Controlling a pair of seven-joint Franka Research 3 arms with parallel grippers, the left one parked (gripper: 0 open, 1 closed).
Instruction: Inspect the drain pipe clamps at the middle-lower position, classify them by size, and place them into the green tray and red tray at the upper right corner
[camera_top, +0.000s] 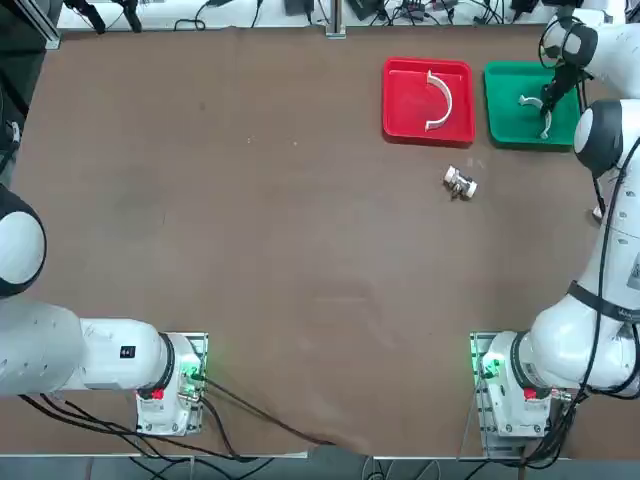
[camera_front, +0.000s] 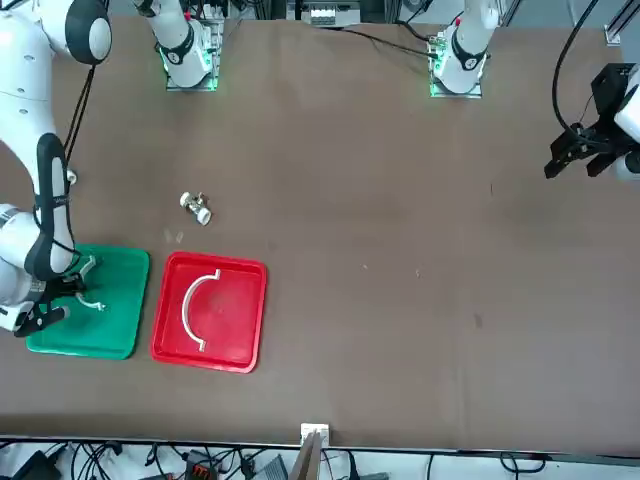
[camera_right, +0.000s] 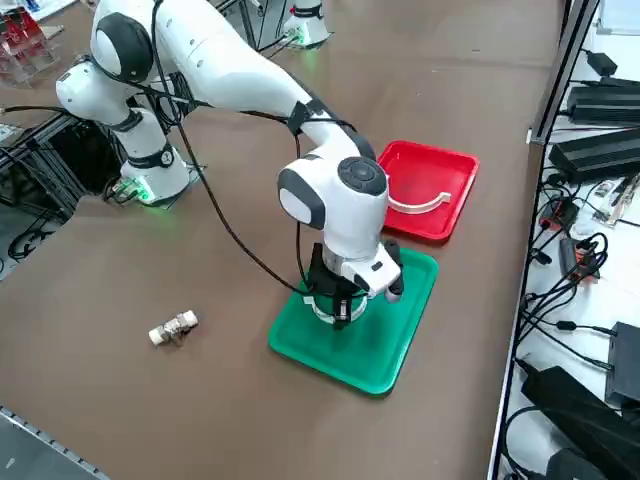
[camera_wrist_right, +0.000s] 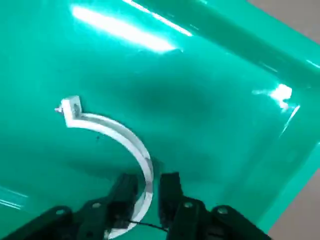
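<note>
Counter: brown, smooth, matt surface (camera_top: 300, 230); two trays are set side by side near its far right corner.
Red tray: square plastic (camera_top: 400, 110), raised rim, rounded corners; placed to the left of the green tray, near the far edge of the counter; one clamp contained.
White clamp, red tray: thin plastic half-ring (camera_top: 449, 100), small tab at each end; laid in the right half of the tray, open side turned to the tray's left edge; larger in appearance than the other.
Green tray: square plastic (camera_top: 505, 120), glossy floor with bright reflections, raised rim; one clamp contained.
White clamp, green tray: thin curved band (camera_wrist_right: 131, 141), squared end tab with a small projecting tip; located within the tray, its curve passing between the jaws.
Right gripper: black jaws (camera_wrist_right: 149, 187), lowered over the green tray; parted, one on either side of the band, with a gap seen beside it.
Metal fitting: short, stubby, silver-white piece (camera_top: 460, 183), pale rounded ends; laid on the counter, nearer the robot than the red tray.
Right arm: smooth white shell (camera_right: 225, 60), dark grey joint bands; black cable run alongside.
</note>
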